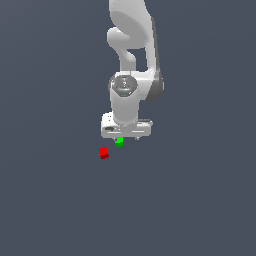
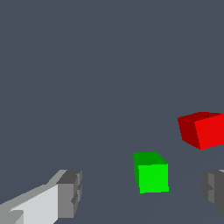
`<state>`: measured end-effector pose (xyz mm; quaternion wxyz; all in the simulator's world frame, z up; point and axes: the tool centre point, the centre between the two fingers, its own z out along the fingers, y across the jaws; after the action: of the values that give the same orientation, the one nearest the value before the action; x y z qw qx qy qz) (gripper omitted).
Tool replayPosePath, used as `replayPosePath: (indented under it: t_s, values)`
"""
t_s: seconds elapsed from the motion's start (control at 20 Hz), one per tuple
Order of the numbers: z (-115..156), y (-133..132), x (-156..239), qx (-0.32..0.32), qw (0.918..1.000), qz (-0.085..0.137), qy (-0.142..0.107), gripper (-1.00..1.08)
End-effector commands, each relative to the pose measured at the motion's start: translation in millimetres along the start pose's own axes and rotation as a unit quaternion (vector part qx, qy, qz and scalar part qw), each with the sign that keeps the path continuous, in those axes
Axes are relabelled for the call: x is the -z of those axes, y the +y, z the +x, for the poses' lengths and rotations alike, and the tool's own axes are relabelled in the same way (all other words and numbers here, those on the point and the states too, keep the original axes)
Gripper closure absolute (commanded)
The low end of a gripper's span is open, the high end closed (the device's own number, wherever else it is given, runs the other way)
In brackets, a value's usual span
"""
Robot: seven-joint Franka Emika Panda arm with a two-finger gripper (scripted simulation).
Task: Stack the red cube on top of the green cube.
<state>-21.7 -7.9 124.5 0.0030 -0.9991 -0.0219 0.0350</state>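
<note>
Up close, in the wrist view, the gripper (image 2: 142, 192) stands with its jaws spread wide and nothing between the pads: one grey fingertip (image 2: 70, 192) shows on a white finger body, the other fingertip (image 2: 214, 190) is cut by the picture's edge. The green cube (image 2: 151, 173) sits on the bare dark grey floor (image 2: 87, 65) within the gap between the fingers, nearer the cut-off one, touching neither. The red cube (image 2: 205, 130) lies just beyond it, apart from the green one, turned a little so two of its side faces show. Further off, the floor runs flat and plain all the way out. From the exterior view, the white arm (image 1: 131, 60) hangs down from twelve o'clock, its wrist pointing straight down and the hand (image 1: 126, 126) held level above the floor. The green cube (image 1: 119, 142) peeks out just under the hand's lower edge, and the red cube (image 1: 104, 153) lies at about seven o'clock from it, near but separate, clear of the hand. Open floor (image 1: 200, 200) surrounds both cubes on every side.
</note>
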Motion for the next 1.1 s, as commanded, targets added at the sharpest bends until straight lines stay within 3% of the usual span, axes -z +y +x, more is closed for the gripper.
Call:
replayPosePath:
  t_s: [0.0, 0.65, 1.05]
  values:
    - [-0.5, 9.4, -4.4, 0.010, 0.9999, -0.001, 0.003, -0.92]
    - [6.4, 82.4, -38.2, 0.095, 0.9951, -0.007, 0.024, -0.92]
    - [14.8, 109.9, -50.8, 0.128, 0.9912, -0.008, 0.033, -0.92]
